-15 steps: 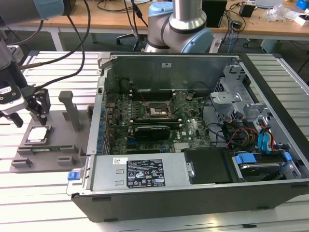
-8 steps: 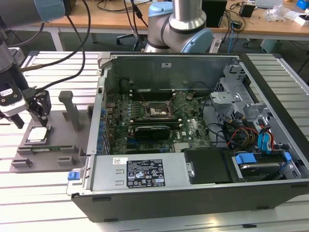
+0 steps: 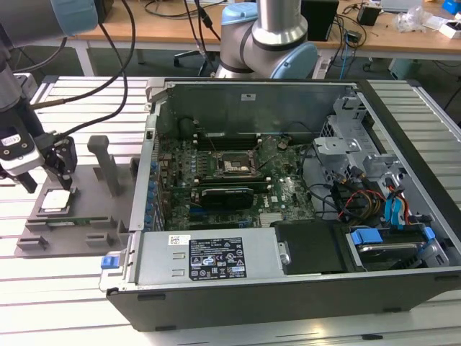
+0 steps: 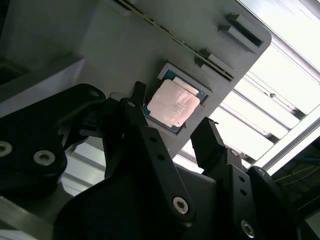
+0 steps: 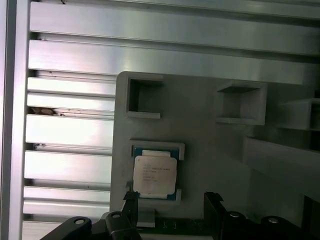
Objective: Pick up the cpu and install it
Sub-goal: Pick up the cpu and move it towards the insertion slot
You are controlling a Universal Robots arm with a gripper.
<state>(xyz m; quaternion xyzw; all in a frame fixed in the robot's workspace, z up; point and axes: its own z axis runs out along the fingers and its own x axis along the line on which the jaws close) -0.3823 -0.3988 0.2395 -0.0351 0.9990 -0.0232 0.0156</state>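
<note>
The cpu (image 3: 56, 200) is a small square chip with a silvery top. It lies flat in a recess of a grey holder block (image 3: 90, 213) at the exterior view's left, outside the computer case. In both wrist views the cpu (image 4: 172, 104) (image 5: 155, 172) sits in its pocket just beyond the black fingertips. My gripper (image 3: 47, 180) hangs just above the chip. It stands open, with one finger on each side and nothing between them (image 4: 171, 110) (image 5: 171, 197). The dark socket frame (image 3: 232, 166) is on the motherboard inside the case.
The open computer case (image 3: 288, 288) takes up the middle and the exterior view's right. It holds a long black expansion card (image 3: 227, 194), cables and drive bays. Upright posts (image 3: 108, 162) rise from the holder block next to the gripper. Slatted aluminium table (image 3: 43, 288) lies underneath.
</note>
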